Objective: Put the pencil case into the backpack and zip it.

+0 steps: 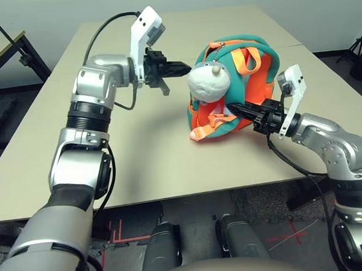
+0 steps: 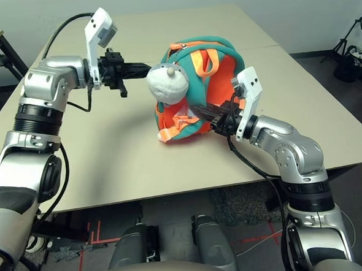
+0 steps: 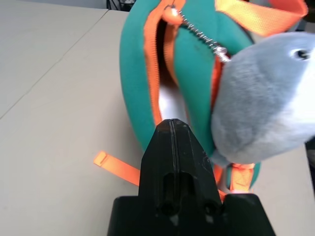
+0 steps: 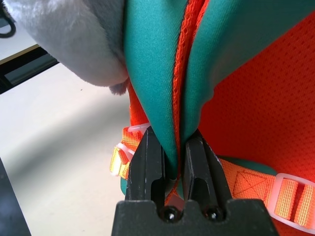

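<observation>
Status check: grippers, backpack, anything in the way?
Left gripper shut, empty, at the plush fish. Right gripper shut on backpack fabric. Zip part open, white showing inside. Fish hangs beside the opening.

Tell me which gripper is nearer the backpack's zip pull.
Left. The left gripper, shut, hangs just short of the zip pull; the right gripper pinches the backpack fabric lower down.

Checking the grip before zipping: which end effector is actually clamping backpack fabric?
The right end effector: its fingers pinch a teal fold of the backpack. The left end effector is shut on nothing, just short of the zip opening.
</observation>
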{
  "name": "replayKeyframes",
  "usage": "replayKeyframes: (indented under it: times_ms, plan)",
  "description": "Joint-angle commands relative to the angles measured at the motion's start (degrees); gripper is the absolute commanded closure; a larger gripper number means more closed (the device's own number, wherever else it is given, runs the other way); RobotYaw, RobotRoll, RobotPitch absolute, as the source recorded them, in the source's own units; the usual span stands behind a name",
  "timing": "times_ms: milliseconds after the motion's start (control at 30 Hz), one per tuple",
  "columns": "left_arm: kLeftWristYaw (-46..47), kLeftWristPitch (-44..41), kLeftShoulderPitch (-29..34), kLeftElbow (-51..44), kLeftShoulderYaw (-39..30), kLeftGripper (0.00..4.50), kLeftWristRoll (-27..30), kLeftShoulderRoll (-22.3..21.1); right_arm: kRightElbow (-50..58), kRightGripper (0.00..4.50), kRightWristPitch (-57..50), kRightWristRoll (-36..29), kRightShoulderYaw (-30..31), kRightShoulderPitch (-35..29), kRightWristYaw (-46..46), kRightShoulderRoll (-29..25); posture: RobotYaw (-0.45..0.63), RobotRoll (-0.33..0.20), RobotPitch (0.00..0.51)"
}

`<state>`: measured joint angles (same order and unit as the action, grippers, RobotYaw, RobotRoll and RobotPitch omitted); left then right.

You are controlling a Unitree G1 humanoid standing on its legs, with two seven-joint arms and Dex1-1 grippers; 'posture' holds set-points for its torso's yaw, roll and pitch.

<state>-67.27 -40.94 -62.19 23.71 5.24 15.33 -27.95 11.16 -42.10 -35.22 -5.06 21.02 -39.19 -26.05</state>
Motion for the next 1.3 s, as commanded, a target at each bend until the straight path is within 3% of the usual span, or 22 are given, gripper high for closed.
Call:
replayKeyframes:
  times_ms: [33, 67, 167, 500, 900, 1300]
  plan:
    - [-2.66, -4.56, -0.92, -4.95, -1.16, 4.50, 3.72, -2.53, -0.46, 4.30, 0.04, -0.36, 2.28, 0.59, -2.10, 0.37, -0.12, 0.000, 0.014]
    - [-3.50, -6.03, -1.25, -6.10, -1.37, 4.50, 5.01, -3.06, -0.57, 4.30, 0.08, -0.24, 2.34, 0.65, -2.23, 0.35, -0.12, 0.000, 0.014]
    - [-4.80, -8.34, -2.28, -8.15, -2.03, 3.93, 7.63, -4.22, -0.79, 4.30, 0.19, 0.01, 2.46, 0.73, -2.50, 0.34, -0.12, 0.000, 0.011]
    - [-4.72, -8.78, -5.12, -8.48, -1.71, 0.02, 10.16, -4.76, -0.64, 4.30, 0.26, 0.64, 2.41, 0.43, -2.86, 0.32, -0.13, 0.000, 0.006]
    - [-5.42, -6.95, -2.50, -12.50, 3.98, 0.00, 8.94, -3.10, -0.58, 4.30, 0.20, 0.93, 2.43, 0.51, -3.03, 0.38, -0.13, 0.000, 0.006]
    - [-3.85, -1.06, -1.70, -5.85, 9.11, 0.00, 4.43, 2.21, 0.05, 4.30, 0.24, 0.89, 2.34, 0.10, -2.57, 0.70, -0.15, 0.000, 0.008]
